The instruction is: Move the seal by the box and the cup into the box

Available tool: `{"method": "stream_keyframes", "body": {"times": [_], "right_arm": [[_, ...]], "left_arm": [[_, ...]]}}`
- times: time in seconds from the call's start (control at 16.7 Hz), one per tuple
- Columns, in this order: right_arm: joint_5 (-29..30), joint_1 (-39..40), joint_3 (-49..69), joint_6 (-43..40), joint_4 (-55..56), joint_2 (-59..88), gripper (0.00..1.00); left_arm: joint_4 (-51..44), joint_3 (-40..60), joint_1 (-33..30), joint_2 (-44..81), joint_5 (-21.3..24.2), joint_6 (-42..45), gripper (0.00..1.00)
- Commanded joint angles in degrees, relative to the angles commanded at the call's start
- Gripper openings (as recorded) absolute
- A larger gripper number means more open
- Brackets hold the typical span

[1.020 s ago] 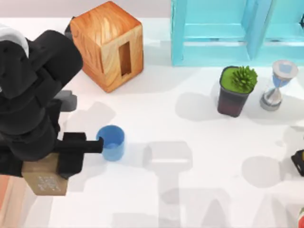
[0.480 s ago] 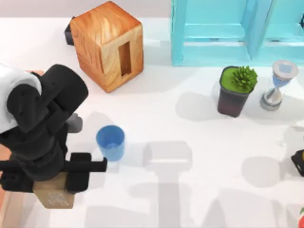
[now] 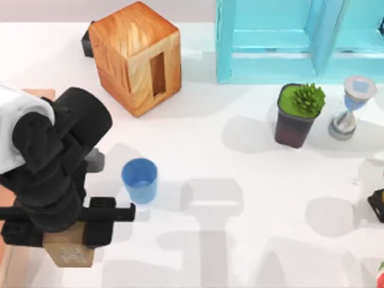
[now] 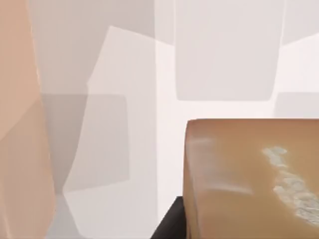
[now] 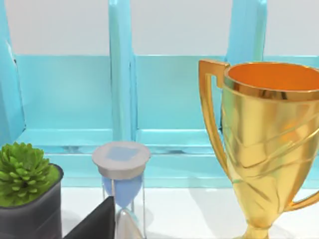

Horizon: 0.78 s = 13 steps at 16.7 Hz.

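Observation:
My left gripper (image 3: 67, 233) is shut on the seal (image 3: 71, 255), a small tan block with whitish speckles, near the table's front left. The same seal (image 4: 249, 179) looms close in the left wrist view, above the white tabletop. The box (image 3: 37, 94) is a reddish-brown tray at the far left, mostly hidden under my left arm; its wall (image 4: 20, 149) runs just beside the seal. The blue cup (image 3: 139, 180) stands upright on the table, to the right of the gripper and apart from it. My right arm (image 3: 378, 204) is parked at the right edge.
An orange wood-grain cube (image 3: 138, 57) with a slot stands at the back left. A turquoise frame (image 3: 300, 42) lines the back right, with a potted plant (image 3: 298, 114) and an hourglass (image 3: 351, 108) before it. A gold trophy (image 5: 269, 149) stands close to the right wrist camera.
My left arm has carried the seal toward the front edge and slightly right, swinging as it went. A corner of the box now shows behind the arm. The cup stayed put.

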Motion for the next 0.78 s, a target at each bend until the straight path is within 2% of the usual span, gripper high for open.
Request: {"method": "stream_keyframes", "body": {"times": [0.6,0.78], "right_arm": [[0.0,0.0,0.0,0.0,0.0,0.0,1.00],[0.0,0.0,0.0,0.0,0.0,0.0,1.00]], "left_arm": [[0.0,0.0,0.0,0.0,0.0,0.0,0.98],[0.0,0.0,0.0,0.0,0.0,0.0,1.00]]}}
